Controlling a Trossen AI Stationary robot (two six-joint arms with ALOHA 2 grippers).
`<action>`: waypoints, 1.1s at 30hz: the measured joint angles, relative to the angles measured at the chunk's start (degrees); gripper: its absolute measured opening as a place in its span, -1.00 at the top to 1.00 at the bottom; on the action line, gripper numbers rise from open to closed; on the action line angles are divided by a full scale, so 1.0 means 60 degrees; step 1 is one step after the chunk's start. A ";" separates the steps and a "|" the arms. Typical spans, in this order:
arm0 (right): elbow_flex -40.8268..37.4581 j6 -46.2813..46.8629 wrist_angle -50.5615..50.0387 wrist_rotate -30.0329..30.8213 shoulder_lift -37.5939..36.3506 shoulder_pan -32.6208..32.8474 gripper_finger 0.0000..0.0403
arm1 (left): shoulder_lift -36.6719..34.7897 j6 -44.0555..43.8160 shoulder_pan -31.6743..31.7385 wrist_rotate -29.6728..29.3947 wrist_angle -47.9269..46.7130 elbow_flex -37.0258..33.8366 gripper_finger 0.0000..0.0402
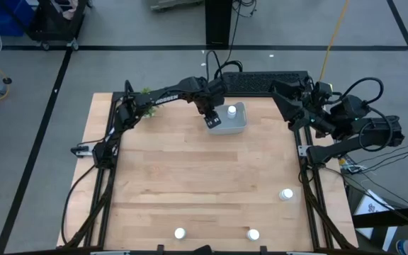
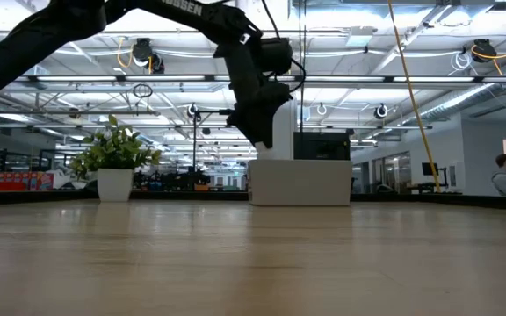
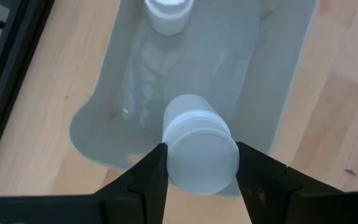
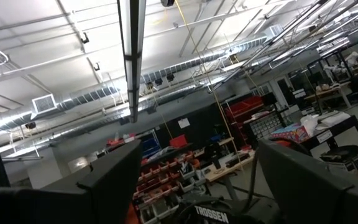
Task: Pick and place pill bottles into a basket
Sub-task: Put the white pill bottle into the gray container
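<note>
While the left gripper (image 3: 199, 163) clamps a smooth white pill bottle (image 3: 199, 149) between its fingers above the grey-blue basket (image 3: 272, 87), another bottle (image 3: 168, 12) beyond is cut off; the right gripper (image 4: 197, 180) gapes wide.

You can read white "TROSSEN" lettering on the left arm (image 1: 163, 98), partly cut off in the low view, and again on an arm (image 4: 211, 213) in the right wrist view.

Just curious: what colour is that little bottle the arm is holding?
White all over. The bottle held by the left gripper shows best in the left wrist view.
</note>
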 joint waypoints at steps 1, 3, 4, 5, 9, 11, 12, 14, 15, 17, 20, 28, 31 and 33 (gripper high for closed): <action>0.0000 0.0000 0.0004 -0.0003 0.0001 0.0000 -0.55 | 0.0044 -0.0062 0.0009 -0.0067 -0.0011 0.0000 0.16; 0.0000 0.0000 -0.0016 -0.0003 0.0004 0.0000 -0.55 | 0.0234 -0.0290 0.0062 -0.0154 -0.0038 -0.0007 0.18; 0.0000 0.0000 -0.0038 -0.0003 0.0000 0.0000 -0.55 | 0.0291 -0.0390 0.0068 -0.0055 0.0026 -0.0007 0.18; 0.0000 0.0000 -0.0043 -0.0004 0.0001 0.0000 -0.55 | 0.0338 -0.0440 0.0099 0.0089 0.0039 -0.0007 0.18; 0.0000 0.0000 -0.0065 -0.0007 0.0000 0.0000 -0.55 | 0.0418 -0.0438 0.0092 -0.0093 0.0174 -0.0007 0.18; 0.0000 0.0000 -0.0122 -0.0007 0.0004 0.0000 -0.55 | 0.0428 -0.0361 0.0109 -0.0075 0.0171 -0.0007 0.18; 0.0000 0.0000 -0.0154 -0.0007 0.0005 0.0000 -0.55 | 0.0463 -0.0340 0.0110 -0.0079 0.0171 -0.0007 0.17; 0.0000 -0.0012 -0.0156 -0.0007 0.0012 0.0000 -0.55 | 0.0511 -0.0379 0.0110 -0.0057 0.0262 -0.0007 0.17; 0.0000 -0.0016 -0.0155 -0.0007 0.0015 0.0000 -0.55 | 0.0530 -0.0385 0.0113 -0.0063 0.0255 -0.0007 0.18; 0.0000 -0.0025 -0.0134 0.0009 0.0011 0.0000 -0.55 | 0.0541 -0.0393 0.0120 -0.0065 0.0420 -0.0011 0.18; 0.0000 -0.0027 -0.0123 0.0033 0.0011 0.0000 -0.55 | 0.0524 -0.0426 0.0110 0.0065 0.0808 -0.0007 0.18; 0.0000 -0.0004 -0.0131 0.0044 0.0011 0.0000 -0.55 | 0.0742 -0.0447 0.0120 0.0101 0.0221 0.0044 0.18; 0.0000 -0.0009 -0.0133 0.0048 0.0011 0.0000 -0.55 | 0.0749 -0.0330 0.0087 0.0213 -0.0007 0.0044 0.18; 0.0000 -0.0009 -0.0146 0.0059 0.0011 0.0000 -0.55 | 0.0749 -0.0304 0.0047 0.0238 -0.0386 0.0044 0.18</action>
